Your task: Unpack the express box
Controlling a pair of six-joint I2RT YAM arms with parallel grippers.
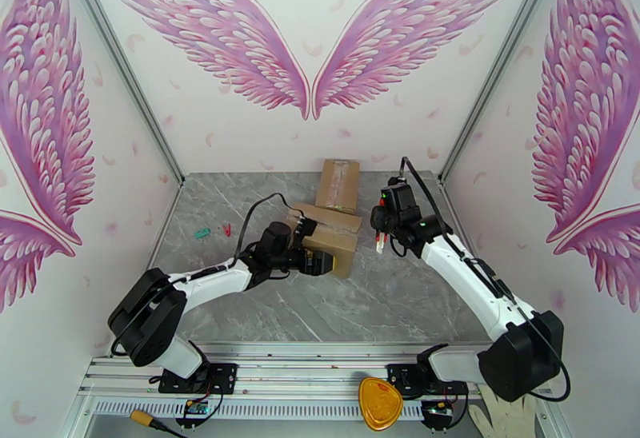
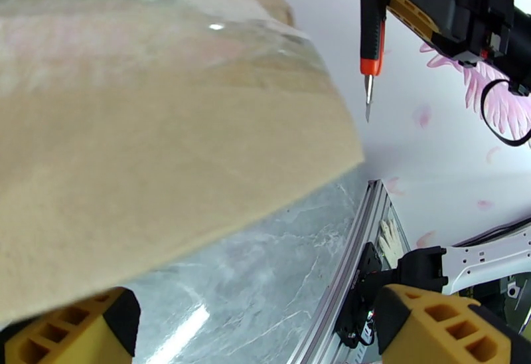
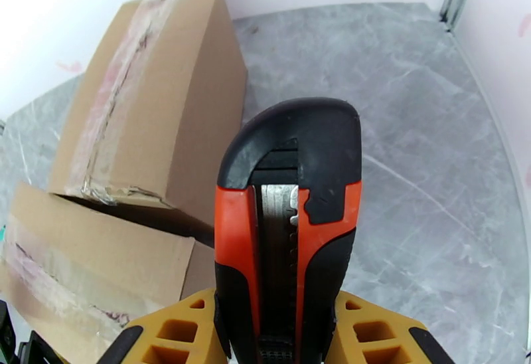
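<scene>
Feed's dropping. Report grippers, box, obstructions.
Left gripper open at near cardboard box. Right gripper shut on utility knife, blade out, hovering right of boxes. Second cardboard box behind.

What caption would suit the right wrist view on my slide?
Right gripper holding an orange-and-black utility knife over the marble table, with two taped cardboard boxes at the image's left.

cardboard box (image 1: pixel 337 185) on grey table (image 1: pixel 384 304)

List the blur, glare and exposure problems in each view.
Left wrist view: the cardboard box sits too close and is blurred, with glare on its tape and a light streak on the table. Right wrist view: the utility knife is sharp, the wall top left blown out. Top external view: even light, soft shadows.
</scene>
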